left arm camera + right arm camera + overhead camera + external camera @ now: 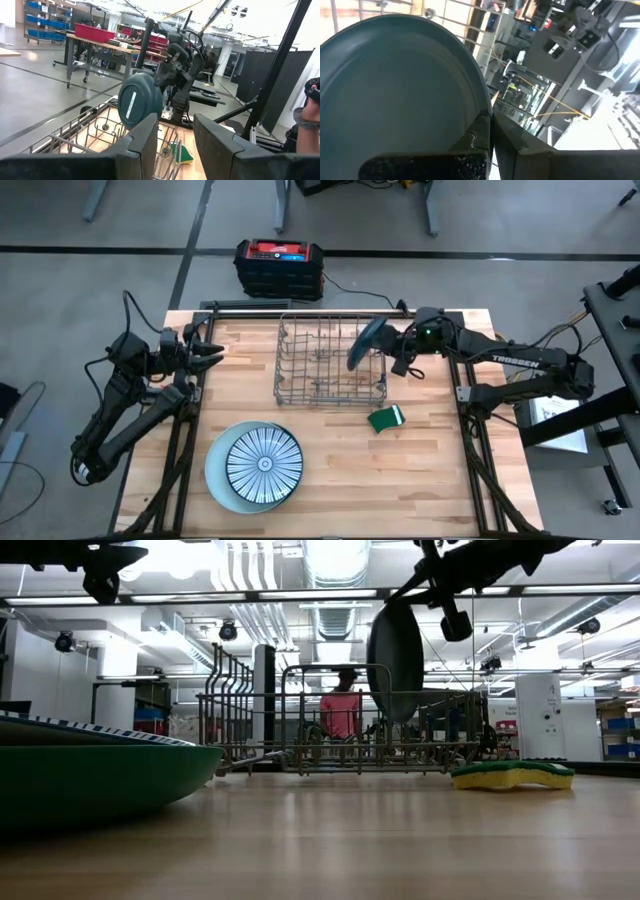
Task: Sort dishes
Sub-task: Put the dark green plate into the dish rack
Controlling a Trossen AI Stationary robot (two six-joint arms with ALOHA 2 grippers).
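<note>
My right gripper [388, 340] is shut on a dark teal plate [365, 343], which stands on edge over the right end of the grey wire rack [330, 362]. The plate also shows in the low view [395, 645] and the left wrist view [140, 101]. A stack of plates [255, 466], a striped blue-white one lying in a green one [90, 780], rests flat on the table at the front left. My left gripper [207, 350] is open and empty at the table's far left, with its fingers [142, 145] pointing toward the rack. My right gripper pinches the teal plate's rim [482, 107] between its two fingers, at the side of the plate toward the table's right. The fingers [479, 134] come roughly level from the right. The plate stands on edge, upright. Whether its lower edge [395, 718] touches the rack, I cannot tell.
A small green, white-edged sponge [387, 418] lies on the table near the rack's front right corner, and shows in the low view [512, 775]. A black and red box [280, 265] sits on the floor beyond the far edge. A person in red [342, 712] stands far behind the table.
</note>
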